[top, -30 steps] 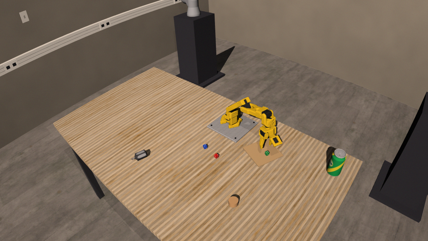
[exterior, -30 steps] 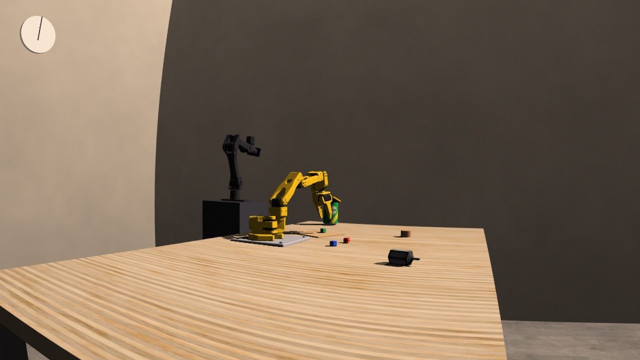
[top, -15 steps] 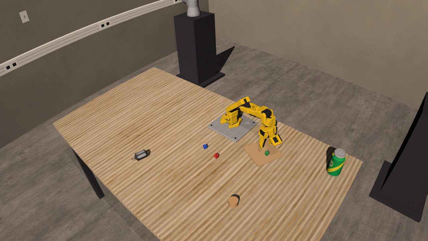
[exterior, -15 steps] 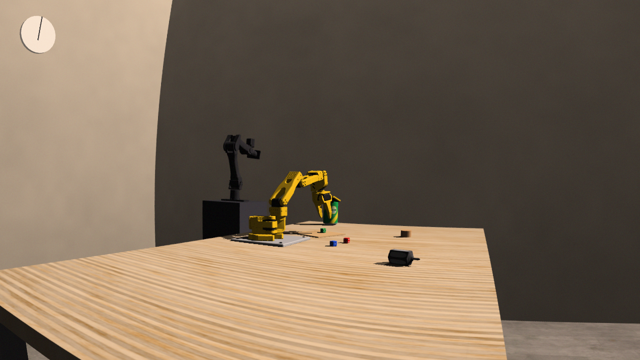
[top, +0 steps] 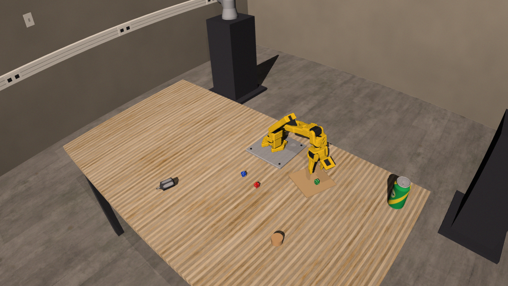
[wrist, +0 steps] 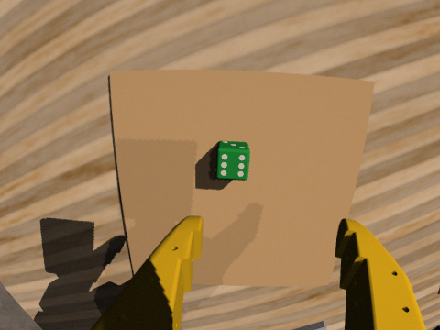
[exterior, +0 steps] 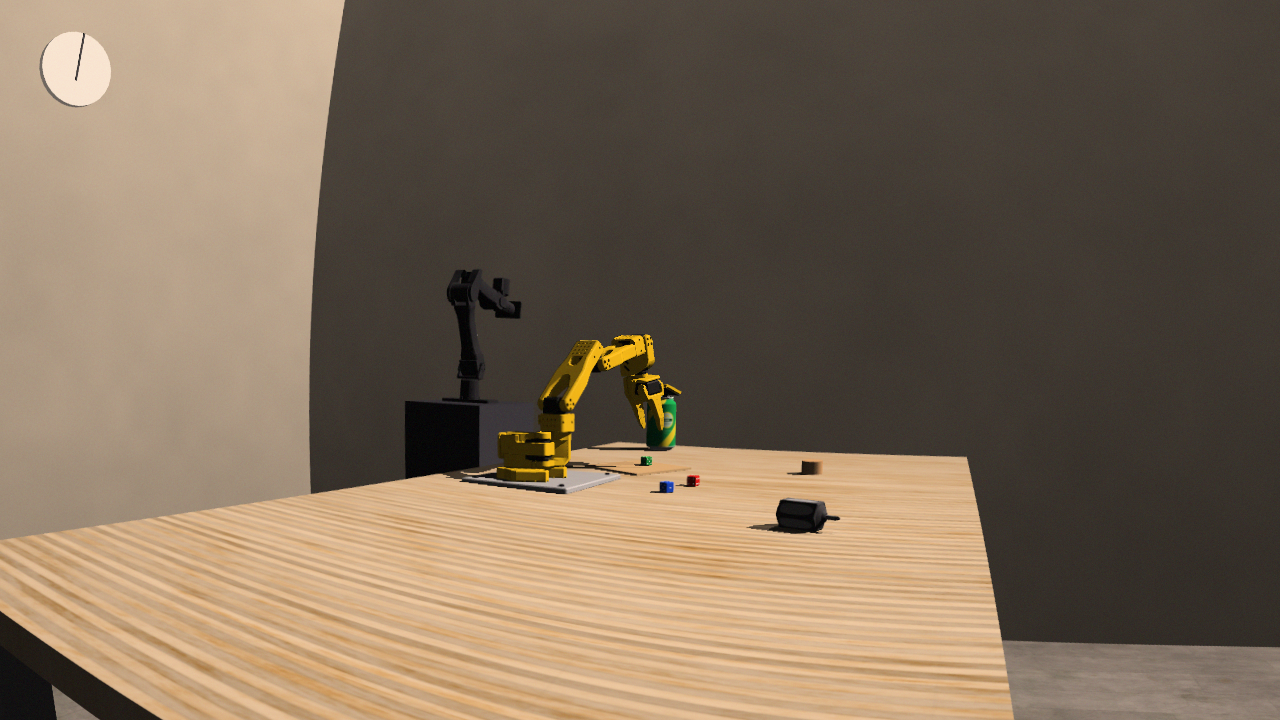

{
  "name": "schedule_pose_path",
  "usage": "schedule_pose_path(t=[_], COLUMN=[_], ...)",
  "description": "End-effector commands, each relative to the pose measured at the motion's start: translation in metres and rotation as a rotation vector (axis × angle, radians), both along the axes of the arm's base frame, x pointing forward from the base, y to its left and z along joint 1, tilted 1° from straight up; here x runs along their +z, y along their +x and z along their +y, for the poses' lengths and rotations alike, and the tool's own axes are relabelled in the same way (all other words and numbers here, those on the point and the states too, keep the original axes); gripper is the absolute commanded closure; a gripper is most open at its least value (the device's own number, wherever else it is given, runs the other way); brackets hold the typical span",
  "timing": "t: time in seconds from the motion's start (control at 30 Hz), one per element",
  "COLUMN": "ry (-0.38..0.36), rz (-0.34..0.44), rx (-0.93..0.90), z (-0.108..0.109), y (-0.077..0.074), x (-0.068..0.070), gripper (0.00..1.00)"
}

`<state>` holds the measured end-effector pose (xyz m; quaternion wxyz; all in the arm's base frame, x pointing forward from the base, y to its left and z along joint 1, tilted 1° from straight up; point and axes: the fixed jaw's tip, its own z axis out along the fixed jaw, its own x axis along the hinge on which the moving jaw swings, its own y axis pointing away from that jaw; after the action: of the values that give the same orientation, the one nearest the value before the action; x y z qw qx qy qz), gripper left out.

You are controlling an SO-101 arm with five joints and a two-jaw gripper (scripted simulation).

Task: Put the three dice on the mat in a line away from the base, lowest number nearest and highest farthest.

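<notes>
The green die [top: 316, 181] [exterior: 646, 461] [wrist: 233, 165] sits flat on the tan mat [top: 307, 191] [exterior: 666, 469] [wrist: 298, 115], near its middle, with the six up. The red die [top: 256, 184] [exterior: 692, 480] and the blue die [top: 243, 173] [exterior: 666, 487] lie on the table off the mat, towards the dark tool; their numbers are too small to read. My gripper [top: 320, 169] [exterior: 651, 428] [wrist: 270, 221] is open and empty. It hangs above the mat on the robot's side of the green die, touching nothing.
The grey base plate [top: 262, 154] [exterior: 581, 483] is under the arm. A green can [top: 397, 195] [exterior: 669, 411] stands beyond the mat. A brown cylinder [top: 277, 240] [exterior: 811, 467] and a dark tool [top: 167, 184] [exterior: 801, 514] are farther out on the table.
</notes>
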<state>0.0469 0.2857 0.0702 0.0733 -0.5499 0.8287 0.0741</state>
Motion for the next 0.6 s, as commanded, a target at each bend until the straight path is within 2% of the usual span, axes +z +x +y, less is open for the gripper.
schedule_pose_path(t=[0.0, 0.13, 0.2, 0.4, 0.57], ry=[0.093, 0.21, 0.21, 0.375, 0.446], rz=[-0.016, -0.038, -0.038, -0.069, -0.082], rx=[0.005, 0.005, 0.005, 0.005, 0.005], z=[0.003, 0.004, 0.004, -0.001, -0.005], y=[-0.001, -0.001, -0.001, -0.002, -0.003], x=[0.025, 0.056, 0.056, 0.1, 0.118], gripper=[0.74, 0.74, 0.74, 0.74, 0.75])
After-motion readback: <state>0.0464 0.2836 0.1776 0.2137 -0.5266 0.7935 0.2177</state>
